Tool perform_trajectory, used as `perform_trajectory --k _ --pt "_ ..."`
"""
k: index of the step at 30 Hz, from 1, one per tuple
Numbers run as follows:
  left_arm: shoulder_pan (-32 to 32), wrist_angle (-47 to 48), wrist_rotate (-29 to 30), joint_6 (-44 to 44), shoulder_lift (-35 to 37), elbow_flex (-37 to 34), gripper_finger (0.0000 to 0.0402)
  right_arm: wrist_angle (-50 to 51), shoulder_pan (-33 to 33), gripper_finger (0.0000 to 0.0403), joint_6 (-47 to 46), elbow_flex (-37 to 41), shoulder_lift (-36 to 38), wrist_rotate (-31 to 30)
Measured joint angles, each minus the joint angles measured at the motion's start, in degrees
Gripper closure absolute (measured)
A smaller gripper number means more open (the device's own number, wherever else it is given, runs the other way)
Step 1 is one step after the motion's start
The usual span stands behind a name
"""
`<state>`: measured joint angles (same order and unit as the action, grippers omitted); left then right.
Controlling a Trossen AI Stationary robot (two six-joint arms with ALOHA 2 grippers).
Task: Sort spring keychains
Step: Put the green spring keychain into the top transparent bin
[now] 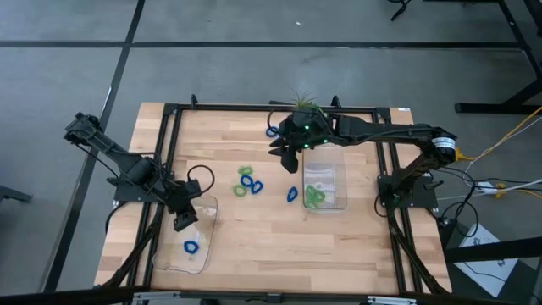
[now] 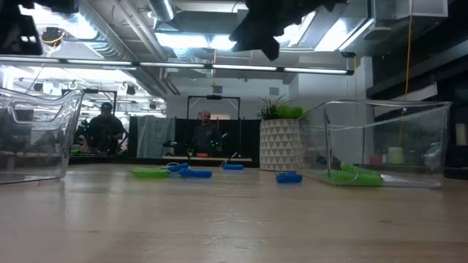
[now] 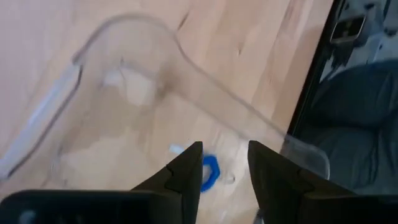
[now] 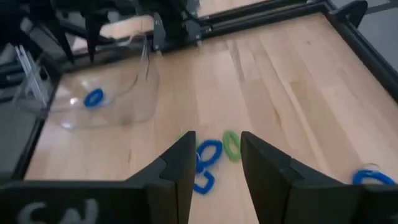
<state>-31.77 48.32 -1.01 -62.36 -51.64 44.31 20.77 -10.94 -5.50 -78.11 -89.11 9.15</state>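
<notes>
Spring keychains lie loose on the wood mid-table: a cluster of green (image 1: 245, 171) and blue (image 1: 251, 184) coils, one blue coil (image 1: 292, 195) beside the right tray, another blue one (image 1: 272, 131) near the plant. One blue coil (image 1: 190, 247) lies in the left clear tray (image 1: 203, 258); green coils (image 1: 315, 196) lie in the right clear tray (image 1: 337, 165). My left gripper (image 1: 182, 222) hangs open above the left tray, with the blue coil (image 3: 208, 171) below its fingers. My right gripper (image 1: 286, 159) hovers open beyond the cluster (image 4: 209, 152), touching nothing.
A potted plant (image 1: 301, 106) in a white patterned pot (image 2: 281, 142) stands at the table's far edge behind the right gripper. A black frame rail (image 1: 254, 108) borders the table. Bare wood lies along the near edge between the trays. People show in the room beyond (image 2: 106, 128).
</notes>
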Motion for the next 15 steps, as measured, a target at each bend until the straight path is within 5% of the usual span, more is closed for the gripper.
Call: perform_trajectory --k 8,15 --pt "0.0 -2.1 5.8 -1.6 0.0 0.0 0.0283 9.3 0.1 0.0276 7.6 1.1 6.3 0.0" --pt "0.0 -2.3 9.3 -1.6 0.0 0.0 0.0288 1.3 0.0 0.0276 2.4 15.0 14.6 0.5"
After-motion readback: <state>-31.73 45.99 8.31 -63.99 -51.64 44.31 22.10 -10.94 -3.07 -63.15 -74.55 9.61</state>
